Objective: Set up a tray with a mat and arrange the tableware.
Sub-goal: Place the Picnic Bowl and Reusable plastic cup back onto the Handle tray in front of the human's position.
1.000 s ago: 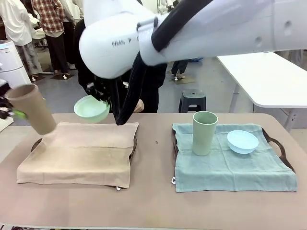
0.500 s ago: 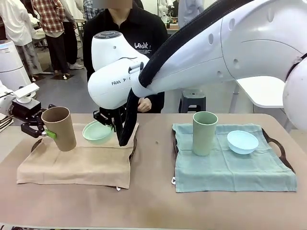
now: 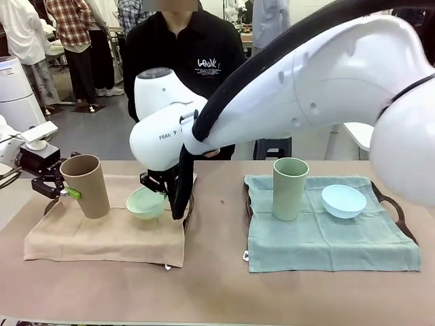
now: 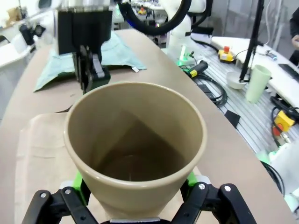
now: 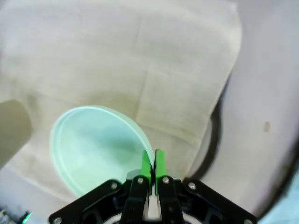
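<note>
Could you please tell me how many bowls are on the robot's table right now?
2. The mint green bowl is pinched at its rim by the right pincer over the tan mat; the light blue bowl sits on the teal mat.

From the robot's side we look across the table (image 3: 217,299) toward a person at its far edge. Our left wrist camera sits close above the tan tumbler (image 4: 135,149), peering into its mouth. Our right wrist camera looks down on the mint green bowl (image 5: 96,149). All three views share the tan mat (image 3: 109,231).
</note>
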